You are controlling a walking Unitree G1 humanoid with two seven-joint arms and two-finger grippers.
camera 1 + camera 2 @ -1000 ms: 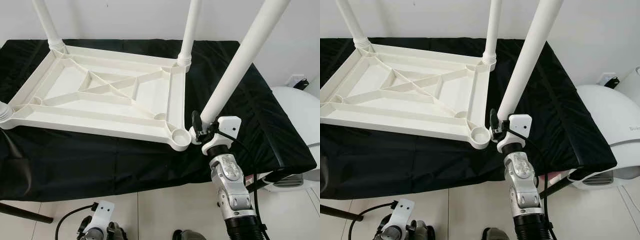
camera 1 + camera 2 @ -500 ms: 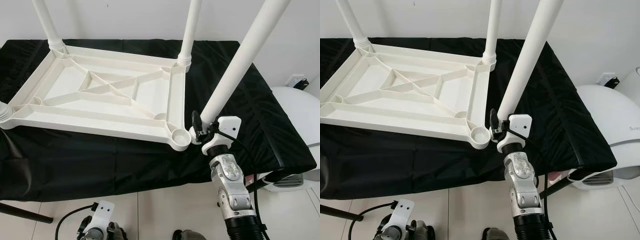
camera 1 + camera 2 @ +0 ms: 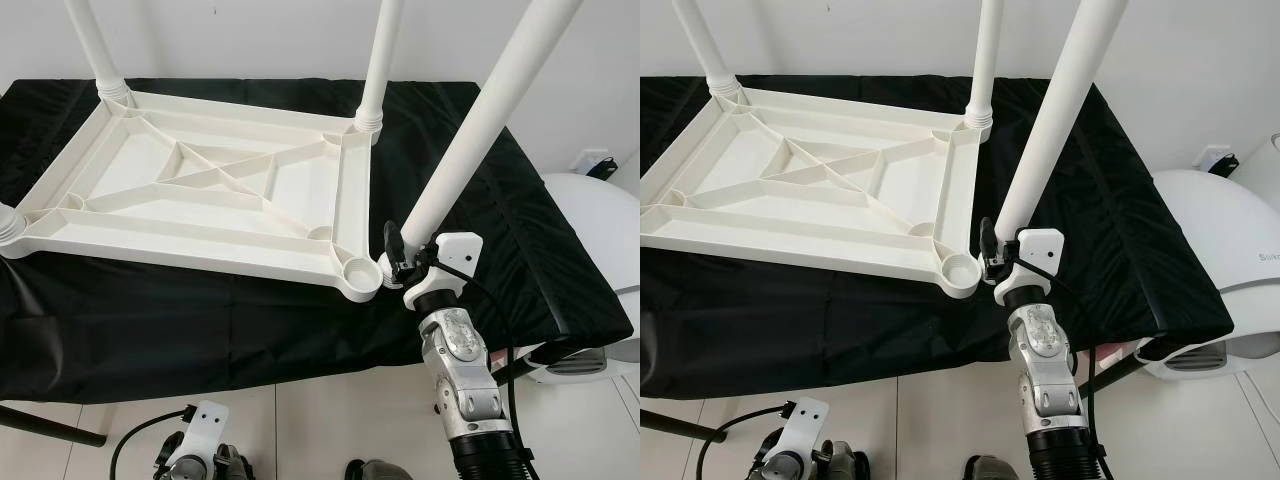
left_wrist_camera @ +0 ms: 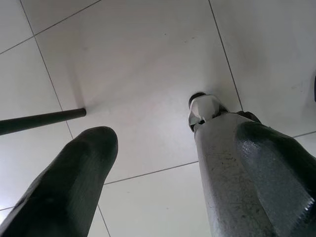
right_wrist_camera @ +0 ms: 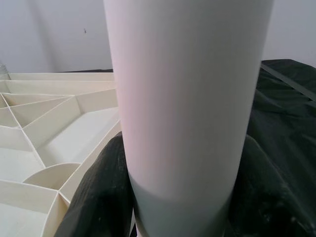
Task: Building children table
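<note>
**Tabletop upside down on black cloth, fourth leg held beside the empty socket**

Tabletop point(image 3: 215, 195), a white moulded plastic panel, lies underside up, showing a raised rim and diagonal stiffening ribs. Round sockets sit at its corners. Smooth white tubular legs stand in the far left socket point(image 3: 95, 45) and the far right socket point(image 3: 378, 60), and the stub of another shows at the near left corner point(image 3: 8, 222). The near right socket point(image 3: 360, 271) is an open ring.

The right gripper point(image 3: 400, 262) has its black fingers clenched around the lower end of a fourth leg point(image 3: 480, 120), which leans up and away to the right, its foot just beside the open socket. The right wrist view shows the tube close up, matte and faintly pink-tinted, with dark fingers point(image 5: 98, 197) hugging both sides and the ribbed panel behind.

The left gripper point(image 3: 195, 455) hangs low over the floor; its wrist view shows two fingers point(image 4: 64, 187) spread apart above glossy pale tiles point(image 4: 138, 59) and a thin dark rod.

A wrinkled black cloth point(image 3: 500, 240) covers the work surface, before a plain white wall. A rounded white appliance point(image 3: 600, 230) stands to the right.
</note>
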